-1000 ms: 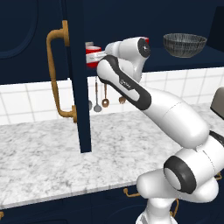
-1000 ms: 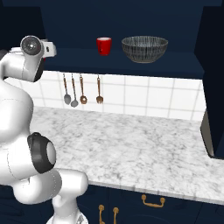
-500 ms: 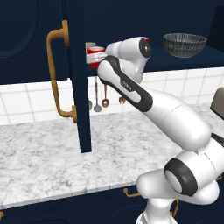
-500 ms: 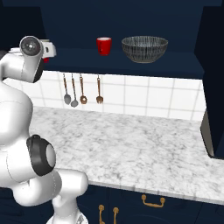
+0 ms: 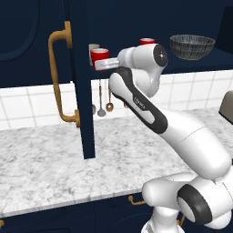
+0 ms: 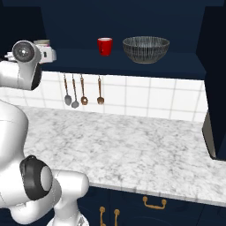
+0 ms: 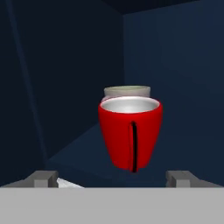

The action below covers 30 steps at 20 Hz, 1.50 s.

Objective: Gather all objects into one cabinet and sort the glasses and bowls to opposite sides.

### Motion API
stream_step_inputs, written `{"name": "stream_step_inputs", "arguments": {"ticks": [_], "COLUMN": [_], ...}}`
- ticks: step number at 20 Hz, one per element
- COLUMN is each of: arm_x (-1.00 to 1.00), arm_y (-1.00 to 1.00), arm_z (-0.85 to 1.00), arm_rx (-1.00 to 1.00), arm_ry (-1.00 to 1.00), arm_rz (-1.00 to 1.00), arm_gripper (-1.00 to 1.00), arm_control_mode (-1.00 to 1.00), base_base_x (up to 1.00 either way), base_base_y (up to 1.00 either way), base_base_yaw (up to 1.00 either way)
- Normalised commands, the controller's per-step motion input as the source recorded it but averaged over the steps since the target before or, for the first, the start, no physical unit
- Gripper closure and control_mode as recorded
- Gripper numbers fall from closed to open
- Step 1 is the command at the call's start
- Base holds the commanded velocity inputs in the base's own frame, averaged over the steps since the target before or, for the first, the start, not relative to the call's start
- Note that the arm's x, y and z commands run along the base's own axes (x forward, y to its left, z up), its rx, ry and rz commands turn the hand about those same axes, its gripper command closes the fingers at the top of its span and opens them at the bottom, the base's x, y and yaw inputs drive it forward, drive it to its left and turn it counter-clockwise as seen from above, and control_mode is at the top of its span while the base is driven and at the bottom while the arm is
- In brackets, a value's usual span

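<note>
The cabinet door [image 5: 84, 95] stands open, edge-on, with its brass handle [image 5: 58, 77] to the left. On the left end of the shelf a red cup [image 7: 130, 131] stands upright, with a grey-beige cup [image 7: 127, 92] close behind it. My gripper [image 7: 111, 179] is open, its fingertips [image 7: 43, 178] wide on either side just in front of the red cup and not touching it. From the left base view, the gripper [image 5: 101, 64] reaches in at this red cup [image 5: 99, 55]. Further right on the shelf stand a second red cup [image 6: 104, 46] and the wide dark mesh bowl [image 6: 145, 48].
Spoons and a fork [image 6: 82, 90] hang on the tiled wall under the shelf. A marble counter [image 6: 132, 145] runs below, with a dark appliance [image 6: 212, 132] at its right end. Navy drawers with brass pulls [image 6: 154, 203] sit under the counter.
The jaws have opened and let go of the red cup, which now stands on the shelf in front of the grey-beige cup. The arm has drawn back from the red cup.
</note>
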Motion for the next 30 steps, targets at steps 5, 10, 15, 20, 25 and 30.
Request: {"name": "stream_step_inputs", "arguments": {"ticks": [5, 10, 15, 20, 25, 30], "arm_x": [-0.11, 0.0, 0.01, 0.04, 0.01, 0.01], "arm_y": [-0.44, -0.52, -0.47, -0.33, -0.2, -0.06], "arm_z": [0.18, 0.12, 0.13, 0.12, 0.01, 0.0], "arm_rx": [0.0, 0.0, 0.0, 0.0, 0.0, 0.0], "arm_ry": [0.03, 0.05, 0.05, 0.01, 0.0, 0.0], "arm_rz": [-0.11, -0.2, -0.19, -0.06, 0.0, 0.0], "arm_gripper": [-1.0, -1.0, -1.0, -1.0, -1.0, -1.0], "arm_control_mode": [-1.0, -1.0, -1.0, -1.0, -1.0, -1.0], "base_base_x": [0.0, 0.0, 0.0, 0.0, 0.0, 0.0], "base_base_y": [0.0, 0.0, 0.0, 0.0, 0.0, 0.0], "base_base_yaw": [0.0, 0.0, 0.0, 0.0, 0.0, 0.0]}}
